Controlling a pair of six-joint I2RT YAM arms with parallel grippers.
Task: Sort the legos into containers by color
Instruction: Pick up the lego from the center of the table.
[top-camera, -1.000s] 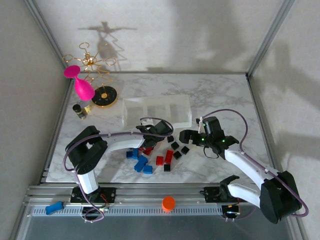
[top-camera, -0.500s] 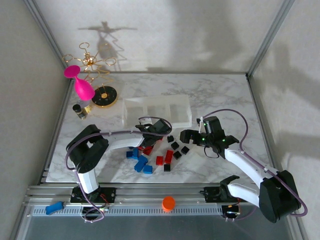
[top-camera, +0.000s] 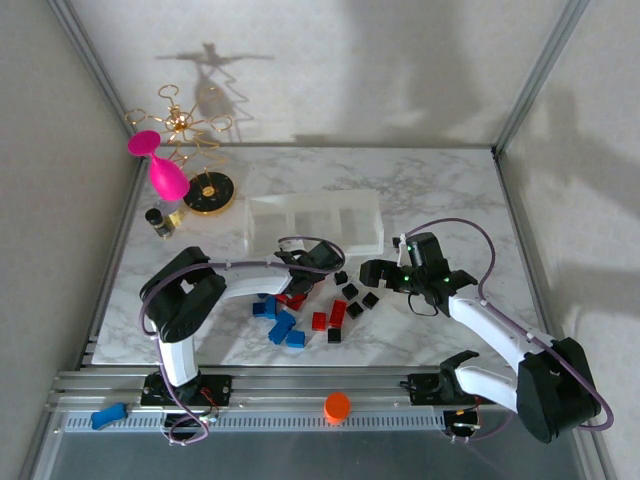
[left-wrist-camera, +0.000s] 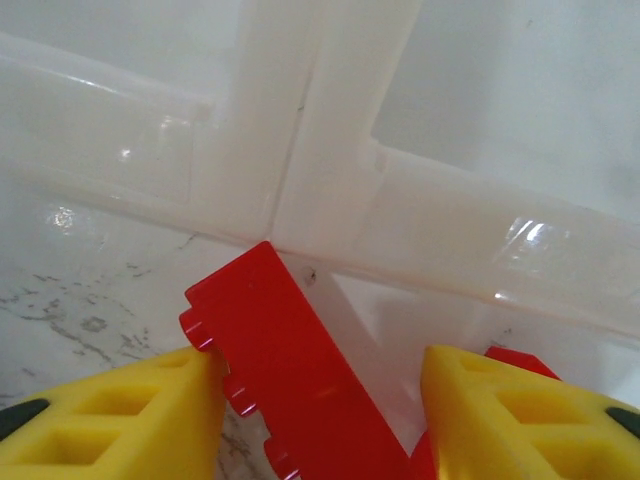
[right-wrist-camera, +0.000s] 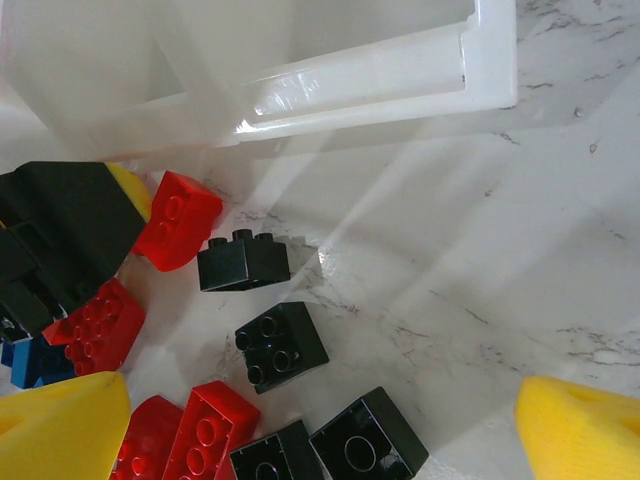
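My left gripper (top-camera: 306, 268) sits low at the front wall of the containers (top-camera: 268, 236), over the red end of the pile. In the left wrist view a red oblong lego (left-wrist-camera: 290, 370) lies slanted between its yellow fingers (left-wrist-camera: 120, 420). The left pad touches the studs, and a sliver of table shows before the right pad, so this gripper (left-wrist-camera: 318, 365) is open. My right gripper (top-camera: 372, 272) hovers wide open over black legos (right-wrist-camera: 280, 345), touching none. Loose red (top-camera: 338, 312), blue (top-camera: 280, 325) and black (top-camera: 350, 292) legos lie between the arms. The container rim (right-wrist-camera: 370, 75) lies just beyond them.
A gold wire stand on a round black base (top-camera: 210, 192) stands at the back left with a pink object (top-camera: 165, 175) and a small bottle (top-camera: 160, 222). An orange cap (top-camera: 337, 405) and a blue piece (top-camera: 108, 415) rest on the front rail.
The left jaws have narrowed around the red oblong lego while that arm stayed at the bin's front wall. The right gripper has shifted slightly and stayed wide open.
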